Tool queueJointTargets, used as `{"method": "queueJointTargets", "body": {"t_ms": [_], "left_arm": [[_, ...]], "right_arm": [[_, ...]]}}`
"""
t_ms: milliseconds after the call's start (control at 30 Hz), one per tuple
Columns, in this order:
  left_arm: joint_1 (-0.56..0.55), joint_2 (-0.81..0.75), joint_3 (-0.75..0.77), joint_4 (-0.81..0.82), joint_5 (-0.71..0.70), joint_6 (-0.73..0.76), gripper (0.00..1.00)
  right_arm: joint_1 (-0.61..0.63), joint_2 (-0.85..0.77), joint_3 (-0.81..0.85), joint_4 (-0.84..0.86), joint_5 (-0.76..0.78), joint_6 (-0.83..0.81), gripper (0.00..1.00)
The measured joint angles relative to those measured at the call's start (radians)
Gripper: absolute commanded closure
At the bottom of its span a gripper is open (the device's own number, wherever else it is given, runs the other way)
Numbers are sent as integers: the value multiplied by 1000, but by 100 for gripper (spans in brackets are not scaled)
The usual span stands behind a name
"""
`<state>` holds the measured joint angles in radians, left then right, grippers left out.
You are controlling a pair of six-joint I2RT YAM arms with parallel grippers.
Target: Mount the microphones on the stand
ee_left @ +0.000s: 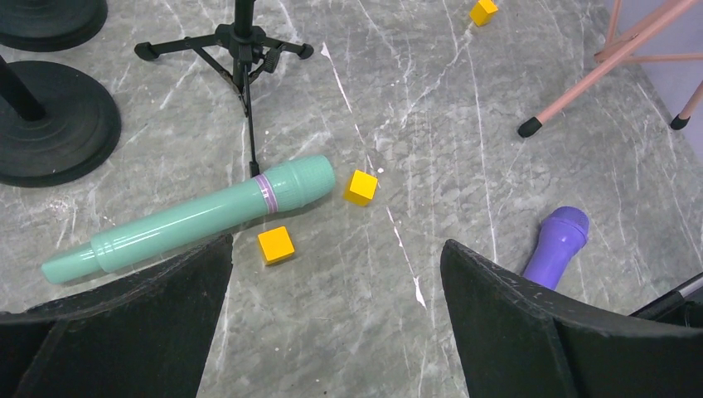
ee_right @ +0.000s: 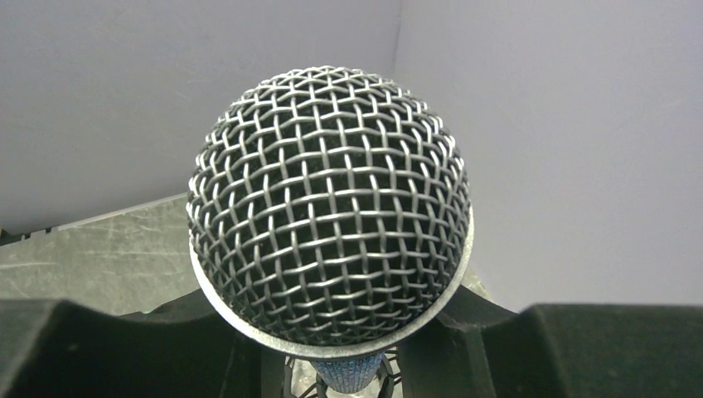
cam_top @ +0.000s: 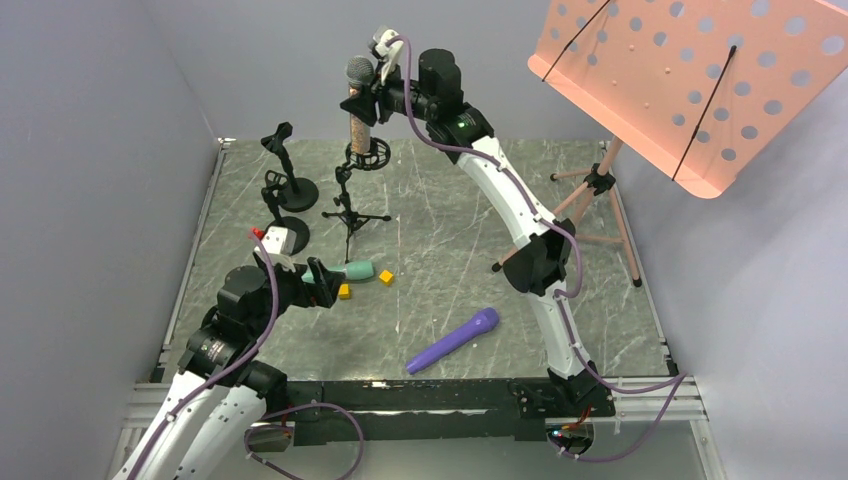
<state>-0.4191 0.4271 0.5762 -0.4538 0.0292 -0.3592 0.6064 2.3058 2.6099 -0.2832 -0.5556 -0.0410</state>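
Top external view checked first. Noted right gripper (cam_top: 365, 100) clamped on the copper microphone (cam_top: 360, 135) just under its mesh head (cam_top: 359, 70). Held upright, tail at or inside the ring clip (cam_top: 368, 153) of the tripod stand (cam_top: 352, 215) directly below the gripper. Cannot confirm seating depth. Confirmed from right wrist view: mesh head (ee_right: 329, 203) filling the frame between the fingers (ee_right: 108, 348), contact points hidden beneath it.

Found left gripper (ee_left: 336, 257) open and empty, well above the tabletop (ee_left: 414, 99). Located teal microphone (ee_left: 191, 220) lying flat just ahead of its left finger (ee_left: 124, 323), with one yellow cube (ee_left: 275, 245) just beside the barrel and another (ee_left: 361, 186) near the thick end. Located purple microphone (ee_left: 557, 245) lying flat ahead and to the right, lower part hidden behind the right finger. Noted round-base stands (cam_top: 290, 190) beyond the left gripper, clips unfilled.

Judged handling: rigid, smooth barrels, probably light to moderate in weight, round and likely to roll or slip under a skewed pinch. Recommend taking the teal one across the mid-barrel, near its balance point and clear of the cubes. Treat the mesh head as dentable and keep any grip on the body.
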Motion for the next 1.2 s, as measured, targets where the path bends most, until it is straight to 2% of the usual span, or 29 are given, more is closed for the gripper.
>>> {"method": "queueJointTargets", "body": {"t_ms": [533, 1200], "left_arm": [[0, 0, -13, 0, 0, -2, 1], [0, 3, -24, 20, 11, 3, 1]], "right_arm": [[-6, -38, -79, 23, 87, -14, 100], [-5, -95, -151, 10, 81, -3, 100]]}}
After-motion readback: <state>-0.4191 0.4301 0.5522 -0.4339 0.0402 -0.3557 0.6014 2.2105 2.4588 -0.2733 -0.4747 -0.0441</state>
